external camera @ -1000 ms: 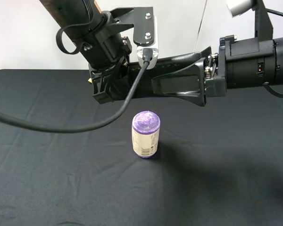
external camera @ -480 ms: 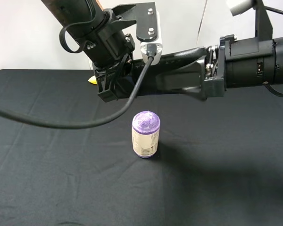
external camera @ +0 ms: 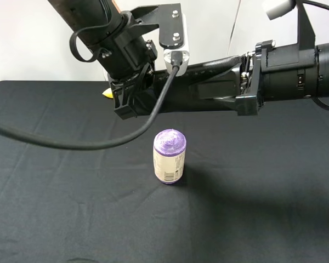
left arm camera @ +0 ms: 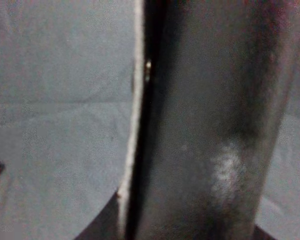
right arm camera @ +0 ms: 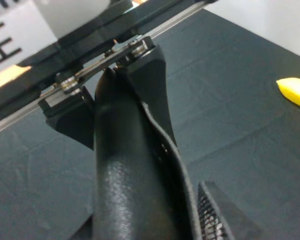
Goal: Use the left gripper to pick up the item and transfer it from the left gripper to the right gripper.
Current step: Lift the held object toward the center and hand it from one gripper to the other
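The case [external camera: 178, 98] hangs roughly level in the air above and behind the can [external camera: 169, 156], clear of the tabletop [external camera: 55, 208]. The left pincer [external camera: 129, 104] clamps the end that lies up-left of the can, and its wrist view shows little beyond the case [left arm camera: 205, 125] filling the frame. The end up-right of the can sits between the fingers of the right pincer [external camera: 197, 87], which stand narrow and appear pressed against it. A ribbed pad [right arm camera: 210, 215] shows beside the case [right arm camera: 125, 190], but I cannot tell how firm that hold is. The step in hand looks like the handover itself. To do it well, the right pincer should have a full squeeze well in from the wedge tip before the left one lets go. The left should then open wide and back straight off along the case's length, away from the can, keeping its cable [external camera: 71, 143] from dragging across the case. A soft flat case may droop once one end is freed.
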Motion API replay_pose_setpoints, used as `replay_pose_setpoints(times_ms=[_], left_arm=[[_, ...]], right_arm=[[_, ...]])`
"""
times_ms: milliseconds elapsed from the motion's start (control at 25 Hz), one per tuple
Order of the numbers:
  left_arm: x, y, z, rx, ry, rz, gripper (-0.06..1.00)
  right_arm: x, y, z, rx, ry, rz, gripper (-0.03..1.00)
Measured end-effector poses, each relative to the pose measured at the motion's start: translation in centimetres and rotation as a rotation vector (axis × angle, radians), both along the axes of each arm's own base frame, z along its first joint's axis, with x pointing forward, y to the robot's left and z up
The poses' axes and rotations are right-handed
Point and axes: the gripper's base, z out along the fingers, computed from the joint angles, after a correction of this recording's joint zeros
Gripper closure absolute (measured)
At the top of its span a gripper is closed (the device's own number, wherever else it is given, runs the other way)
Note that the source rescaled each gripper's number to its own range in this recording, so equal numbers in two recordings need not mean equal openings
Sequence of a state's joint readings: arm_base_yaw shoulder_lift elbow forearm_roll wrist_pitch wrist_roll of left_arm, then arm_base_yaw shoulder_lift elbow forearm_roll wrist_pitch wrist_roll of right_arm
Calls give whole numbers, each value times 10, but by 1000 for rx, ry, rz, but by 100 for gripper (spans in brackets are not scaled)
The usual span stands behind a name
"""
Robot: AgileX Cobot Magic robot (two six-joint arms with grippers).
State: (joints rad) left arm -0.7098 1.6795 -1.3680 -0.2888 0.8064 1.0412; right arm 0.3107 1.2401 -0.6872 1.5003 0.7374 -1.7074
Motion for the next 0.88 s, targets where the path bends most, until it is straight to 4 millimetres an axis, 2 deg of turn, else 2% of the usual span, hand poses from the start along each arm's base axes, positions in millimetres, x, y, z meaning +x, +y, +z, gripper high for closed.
replay_pose_setpoints(times_ms=[40,120,200,240,360,640,880], left_arm=[[1,0,0,-6,-15,4,70],[3,-2,1,-21,-36,13,30],[4,-2,2,-27,-42,18,9],[4,-2,2,-27,-42,18,4],[4,-2,2,-28,-41,19,-3],[2,0,4,-19,-29,28,-5],[-10,20,36,-5,-98,105,-5]], right_arm=[[0,0,0,-2,-1,-1,96],[0,0,0,-5,-2,2,96],[-1,0,0,-4,-1,10,96],[-1,0,0,-5,-1,10,96],[-1,0,0,-6,-1,9,96],[-1,0,0,-5,1,8,96],[0,0,-1,-13,-3,-1,96]])
